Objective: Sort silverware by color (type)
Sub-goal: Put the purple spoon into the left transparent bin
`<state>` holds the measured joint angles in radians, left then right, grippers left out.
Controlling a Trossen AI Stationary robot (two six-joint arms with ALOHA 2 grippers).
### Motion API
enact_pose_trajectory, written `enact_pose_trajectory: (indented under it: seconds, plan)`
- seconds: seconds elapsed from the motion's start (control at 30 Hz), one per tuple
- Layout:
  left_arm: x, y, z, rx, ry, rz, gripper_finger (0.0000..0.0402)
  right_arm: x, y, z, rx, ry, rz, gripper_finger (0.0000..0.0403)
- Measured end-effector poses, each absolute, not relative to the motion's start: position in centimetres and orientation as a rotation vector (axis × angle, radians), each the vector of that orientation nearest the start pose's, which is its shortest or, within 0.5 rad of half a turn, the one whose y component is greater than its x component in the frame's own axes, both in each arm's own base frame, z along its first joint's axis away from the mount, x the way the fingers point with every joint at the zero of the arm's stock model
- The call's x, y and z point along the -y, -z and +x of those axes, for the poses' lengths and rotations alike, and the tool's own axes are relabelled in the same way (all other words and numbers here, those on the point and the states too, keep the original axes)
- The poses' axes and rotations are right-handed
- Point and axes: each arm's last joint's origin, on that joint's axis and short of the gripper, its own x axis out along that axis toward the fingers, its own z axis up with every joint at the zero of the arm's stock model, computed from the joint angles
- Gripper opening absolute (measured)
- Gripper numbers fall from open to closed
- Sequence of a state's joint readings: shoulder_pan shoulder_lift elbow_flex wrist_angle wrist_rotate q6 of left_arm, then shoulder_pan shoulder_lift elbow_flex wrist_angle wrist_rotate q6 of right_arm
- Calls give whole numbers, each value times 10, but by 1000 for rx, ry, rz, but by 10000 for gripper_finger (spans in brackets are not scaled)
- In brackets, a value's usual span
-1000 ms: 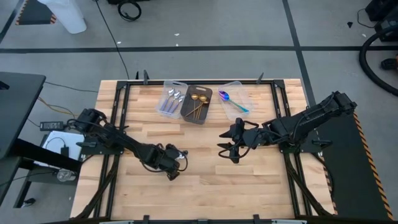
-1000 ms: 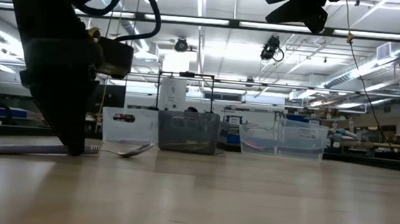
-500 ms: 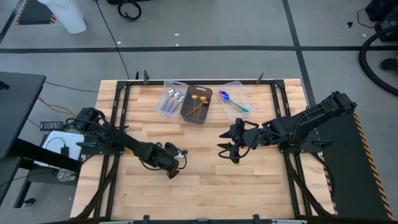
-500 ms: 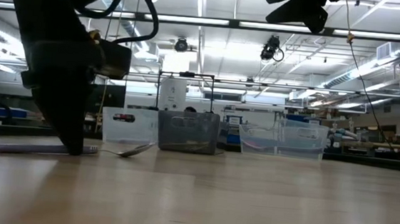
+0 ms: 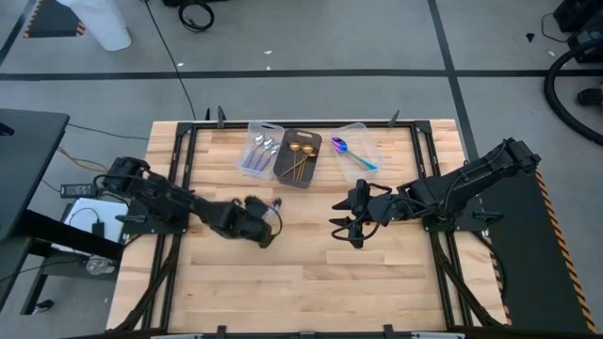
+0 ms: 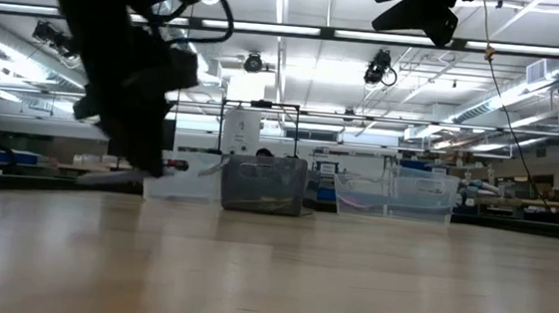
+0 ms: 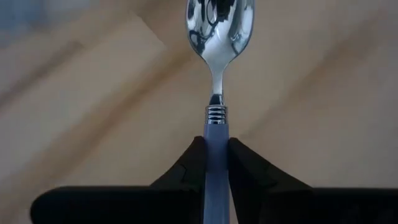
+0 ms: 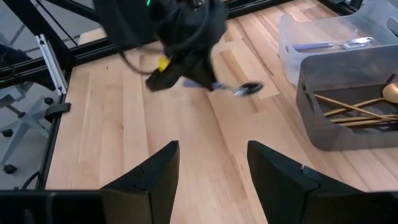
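Observation:
My left gripper [image 5: 258,224] hangs over the middle of the table, left of centre, shut on a spoon [image 7: 219,28] that has a silver bowl and a lavender handle. The right wrist view shows that spoon [image 8: 241,89] clear of the wood. My right gripper [image 8: 211,155] stays open and holds nothing right of centre [image 5: 350,226]. At the far edge stand three bins. The clear bin [image 5: 261,151] holds lavender-handled spoons, the dark bin [image 5: 300,157] gold spoons, and another clear bin [image 5: 356,155] a purple-bowled spoon with a teal handle. My left gripper pinches the spoon's lavender handle [image 7: 216,134] between its two fingertips, just behind the ribbed collar at the bowl end. The fingers come from above and lie across the handle. The spoon is lifted clear of the table, roughly level, with its bowl [image 7: 219,28] sticking out past the fingers.
Bare wood lies between the grippers and the near edge. A black frame [image 5: 184,141] runs along the table's sides. The three bins sit side by side at the far edge [image 6: 302,186].
My left gripper has taken hold of the spoon, which lay flat on the table. It has risen and gone toward the far edge. The spoon is now lifted clear of the wood.

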<state>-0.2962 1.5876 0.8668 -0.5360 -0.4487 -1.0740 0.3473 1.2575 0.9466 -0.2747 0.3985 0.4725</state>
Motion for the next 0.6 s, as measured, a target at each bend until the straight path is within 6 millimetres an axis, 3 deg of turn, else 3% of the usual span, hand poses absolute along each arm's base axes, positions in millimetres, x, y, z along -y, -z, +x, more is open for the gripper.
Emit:
enact_pose_trajectory:
  seconds: [0.17,0.43,0.6]
  plan:
    - [41,-186,263,-860,-794,-542,50,-81,-286,257,-506,171,246,199]
    - [-30,-230,247,-674,-925,-587,50,-82,-286,258,-506,149,213,199]
    - [-73,-242,238,-639,-951,-543,50,-78,-286,260,-524,92,265,199]
